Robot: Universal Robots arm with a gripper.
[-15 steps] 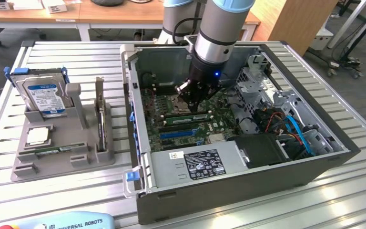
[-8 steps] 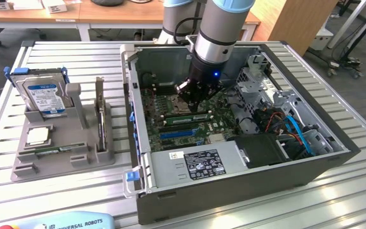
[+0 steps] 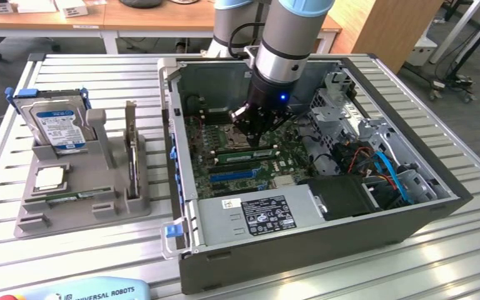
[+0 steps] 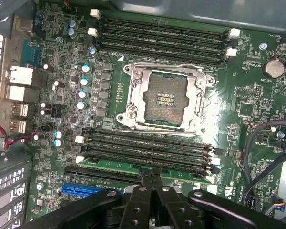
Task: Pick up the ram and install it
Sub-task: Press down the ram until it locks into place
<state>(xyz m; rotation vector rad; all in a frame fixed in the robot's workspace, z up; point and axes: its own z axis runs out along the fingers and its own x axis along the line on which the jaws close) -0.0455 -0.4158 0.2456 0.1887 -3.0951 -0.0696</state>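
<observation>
On the exterior view's left, a grey plastic holder (image 3: 82, 187) stands on the slatted metal table (image 3: 440, 250) and carries a blue-labelled silver hard drive (image 3: 57, 125). To its right lies the open grey computer case (image 3: 307, 237). Inside it the black claw (image 3: 252, 132) is pressed together over the ram (image 4: 128, 166), a long green circuit-board stick sitting in a black memory slot (image 4: 148, 143) on the green motherboard (image 4: 66, 57). Pressing it well probably needs even, straight force. Wooden desks (image 3: 140, 22) stand behind.
</observation>
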